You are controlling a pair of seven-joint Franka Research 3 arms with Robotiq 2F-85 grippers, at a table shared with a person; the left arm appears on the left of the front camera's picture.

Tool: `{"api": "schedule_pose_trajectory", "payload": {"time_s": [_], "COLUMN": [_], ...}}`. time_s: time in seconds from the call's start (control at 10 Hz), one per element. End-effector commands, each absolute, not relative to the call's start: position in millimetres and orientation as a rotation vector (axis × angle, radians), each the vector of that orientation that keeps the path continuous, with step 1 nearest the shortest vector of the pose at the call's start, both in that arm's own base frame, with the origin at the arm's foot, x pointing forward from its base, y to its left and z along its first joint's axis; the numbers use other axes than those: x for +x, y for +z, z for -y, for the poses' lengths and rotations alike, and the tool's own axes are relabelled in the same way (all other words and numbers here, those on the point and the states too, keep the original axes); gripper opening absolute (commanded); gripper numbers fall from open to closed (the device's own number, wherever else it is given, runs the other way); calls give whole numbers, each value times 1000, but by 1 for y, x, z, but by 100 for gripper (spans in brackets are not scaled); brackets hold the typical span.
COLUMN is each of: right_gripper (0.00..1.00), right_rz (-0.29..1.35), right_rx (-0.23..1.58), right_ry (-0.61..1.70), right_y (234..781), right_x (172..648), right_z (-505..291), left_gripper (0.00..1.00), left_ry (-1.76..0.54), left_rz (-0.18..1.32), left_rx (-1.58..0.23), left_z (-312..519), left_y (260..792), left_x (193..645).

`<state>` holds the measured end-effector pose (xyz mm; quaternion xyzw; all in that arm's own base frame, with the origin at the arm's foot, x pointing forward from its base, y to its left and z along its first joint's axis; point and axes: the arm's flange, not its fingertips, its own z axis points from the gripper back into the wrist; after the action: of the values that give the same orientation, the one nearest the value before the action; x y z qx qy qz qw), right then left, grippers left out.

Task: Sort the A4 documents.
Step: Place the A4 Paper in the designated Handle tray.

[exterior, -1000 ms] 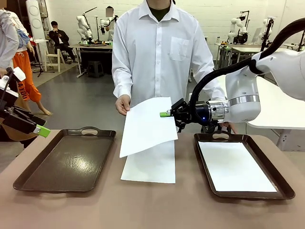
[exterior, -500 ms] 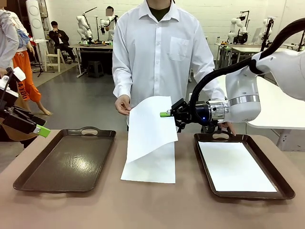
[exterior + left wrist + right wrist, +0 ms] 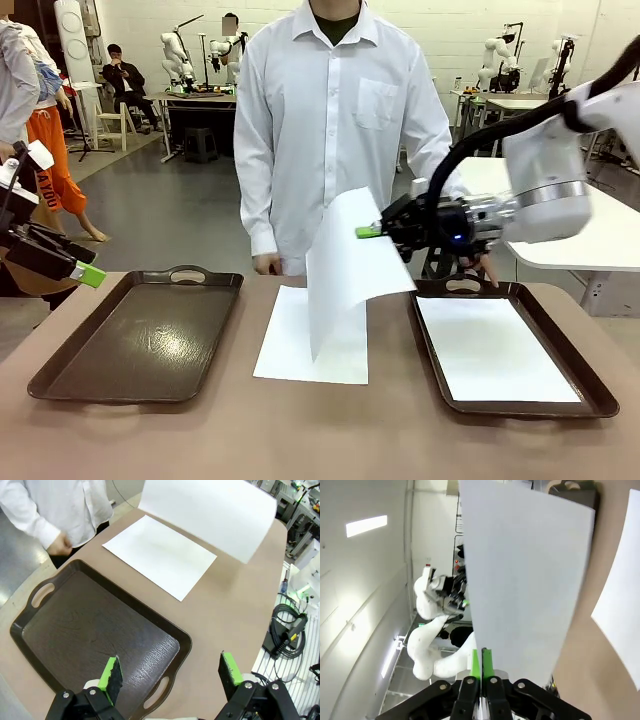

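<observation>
Right end effector (image 3: 371,232) pinching sheet (image 3: 350,262), three sheets (image 3: 290,347)

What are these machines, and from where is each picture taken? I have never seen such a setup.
Two white robot arms share a table with a person. One picture looks across the table from the robot's side; the other two come from cameras on each wrist. On the table lie two dark trays and one white sheet between them. The left tray is empty; the right tray holds a second sheet. The right gripper is shut on a third sheet, lifted in the air. The left gripper is open, near the left tray.
</observation>
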<state>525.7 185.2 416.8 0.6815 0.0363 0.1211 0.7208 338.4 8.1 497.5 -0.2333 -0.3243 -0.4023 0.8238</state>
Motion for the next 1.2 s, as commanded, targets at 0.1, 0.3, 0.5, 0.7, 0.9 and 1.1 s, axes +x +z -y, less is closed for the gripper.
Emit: {"api": "schedule_pose_trajectory", "payload": {"time_s": [0.1, 0.3, 0.5, 0.7, 0.9, 1.1], "right_gripper": [1, 1, 1, 1, 1, 1], "right_rz": [-77, -51, 17, 39, -20, -8], "right_rx": [1454, 1360, 1244, 1176, 1146, 1147], "right_ry": [308, 300, 263, 253, 252, 256], "right_y": [435, 421, 397, 367, 336, 328], "right_x": [497, 498, 501, 506, 510, 509], "right_z": [-110, -52, -13, 0, 14, 28], "left_gripper": [100, 100, 100, 100, 100, 100], "left_ry": [-867, -867, -867, -867, -867, -867], "left_rz": [707, 707, 707, 707, 707, 707], "left_rx": [-508, -508, -508, -508, -508, -508], "left_z": [-10, -10, -10, -10, -10, -10], "left_y": [496, 496, 496, 496, 496, 496], "left_x": [340, 340, 340, 340, 340, 340]}}
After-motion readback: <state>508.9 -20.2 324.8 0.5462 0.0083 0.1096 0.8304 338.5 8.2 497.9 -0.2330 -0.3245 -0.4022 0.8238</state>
